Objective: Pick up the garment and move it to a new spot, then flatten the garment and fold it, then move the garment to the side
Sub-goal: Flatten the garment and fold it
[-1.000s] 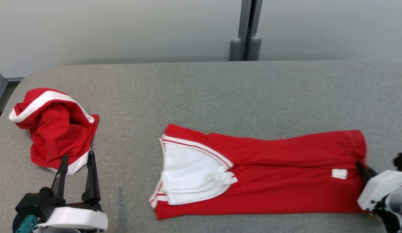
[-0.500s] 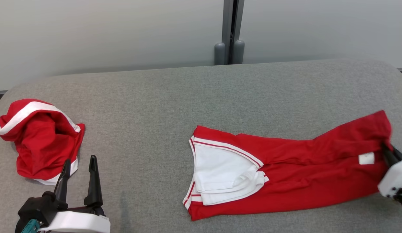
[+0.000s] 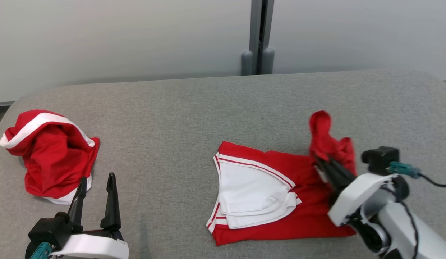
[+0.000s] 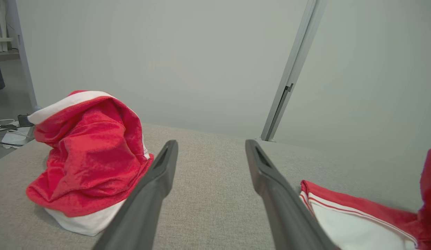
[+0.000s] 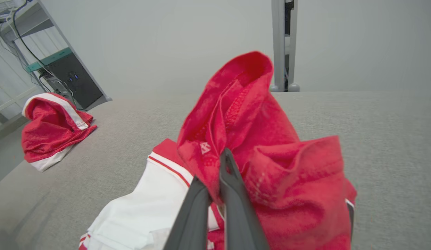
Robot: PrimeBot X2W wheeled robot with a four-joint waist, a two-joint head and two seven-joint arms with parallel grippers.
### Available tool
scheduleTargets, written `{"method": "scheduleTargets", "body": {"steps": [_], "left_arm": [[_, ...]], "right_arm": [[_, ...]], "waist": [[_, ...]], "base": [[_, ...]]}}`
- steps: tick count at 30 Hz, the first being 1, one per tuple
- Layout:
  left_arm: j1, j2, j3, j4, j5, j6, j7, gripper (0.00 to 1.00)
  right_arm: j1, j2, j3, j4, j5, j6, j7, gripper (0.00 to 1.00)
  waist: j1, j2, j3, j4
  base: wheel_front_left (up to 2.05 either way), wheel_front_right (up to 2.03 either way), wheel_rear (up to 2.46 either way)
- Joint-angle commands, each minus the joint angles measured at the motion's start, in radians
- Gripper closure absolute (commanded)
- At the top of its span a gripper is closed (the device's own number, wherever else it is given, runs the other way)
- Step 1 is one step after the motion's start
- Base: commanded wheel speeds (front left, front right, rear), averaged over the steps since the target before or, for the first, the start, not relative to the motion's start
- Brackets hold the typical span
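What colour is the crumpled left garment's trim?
White trim on the red crumpled garment; head view shows it best.

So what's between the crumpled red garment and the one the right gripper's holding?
Bare grey tabletop in the head view; the left gripper stands by the crumpled garment.

Seen from the head, the garment (image 3: 280,187) lies on the table (image 3: 194,108) at about 4 o'clock from its middle. The right gripper (image 3: 321,162) comes in from 4 o'clock and holds the garment's 3 o'clock end raised over the flat part; whether that bunch touches the layer beneath is hard to tell. A crumpled garment (image 3: 54,154) sits well apart at 9 o'clock. The left gripper (image 3: 97,178) stands just beside it, at its 5 o'clock. Behind the table's far edge, at 12 o'clock, rises a post (image 3: 258,36).
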Motion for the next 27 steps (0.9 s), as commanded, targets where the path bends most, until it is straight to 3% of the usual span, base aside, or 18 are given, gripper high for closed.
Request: {"method": "scheduleTargets", "body": {"steps": [1, 11, 18, 19, 20, 21, 27], "left_arm": [[-0.009, 0.004, -0.001, 0.001, -0.006, 0.004, 0.0, 0.0], [-0.026, 0.003, -0.019, 0.02, -0.012, -0.003, 0.0, 0.0], [-0.049, 0.004, -0.047, 0.033, -0.023, 0.001, 0.0, 0.0], [-0.05, 0.003, -0.05, 0.035, -0.025, 0.003, 0.0, 0.0], [-0.051, 0.003, -0.052, 0.037, -0.028, 0.005, 0.0, 0.0], [-0.052, 0.003, -0.054, 0.039, -0.029, 0.006, 0.0, 0.0], [-0.048, 0.003, -0.046, 0.047, -0.032, 0.009, 0.0, 0.0]], "right_arm": [[0.019, 0.016, 0.001, -0.02, -0.016, 0.0, 0.011, 1.0], [0.026, 0.15, 0.008, -0.067, -0.072, 0.0, 0.057, 1.0], [-0.002, 0.211, -0.003, 0.022, -0.102, 0.0, 0.063, 1.0], [-0.008, 0.216, -0.002, 0.04, -0.106, 0.0, 0.065, 0.77], [-0.013, 0.22, 0.004, 0.054, -0.109, 0.0, 0.064, 0.13], [-0.015, 0.224, 0.005, 0.064, -0.107, 0.0, 0.057, 0.0], [-0.029, 0.208, 0.009, 0.071, -0.102, 0.0, -0.005, 0.0]], "waist": [[0.0, -0.0001, -0.002, 0.014], [0.0, -0.0001, 0.001, 0.081], [0.0, -0.0001, 0.018, 0.123], [0.0, -0.0001, 0.02, 0.126], [0.0, -0.0001, 0.021, 0.128], [0.0, -0.0001, 0.022, 0.129], [0.0, -0.0001, 0.019, 0.112]], "base": [[0.0, 0.0, 0.0], [0.0, 0.0, 0.0], [0.0, 0.0, 0.0], [0.0, 0.0, 0.0], [0.0, 0.0, 0.0], [0.0, 0.0, 0.0], [0.0, 0.0, 0.0]]}}
